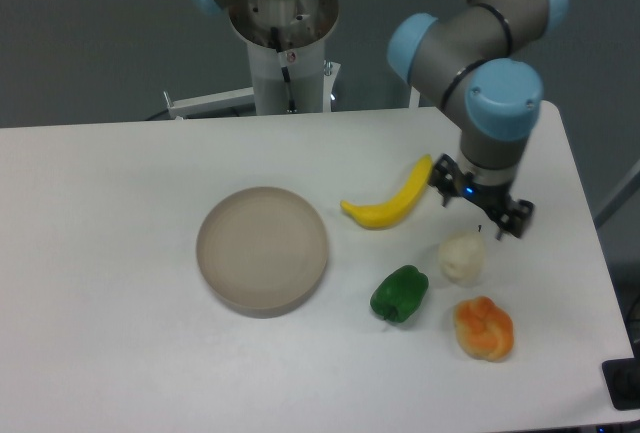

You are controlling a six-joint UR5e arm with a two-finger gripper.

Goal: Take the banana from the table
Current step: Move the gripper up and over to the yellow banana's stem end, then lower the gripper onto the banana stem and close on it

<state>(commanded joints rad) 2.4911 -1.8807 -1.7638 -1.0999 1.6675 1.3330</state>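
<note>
Grey floor lies behind the white table, and we can read no label or writing on anything. On it we see the banana lying flat, right of the round plate, one tip close to the gripper. We find its jaws spread apart, holding nothing, above a pale lumpy item. A green pepper and orange fruit sit nearer the front edge. Bare tabletop spreads left of the plate.
</note>
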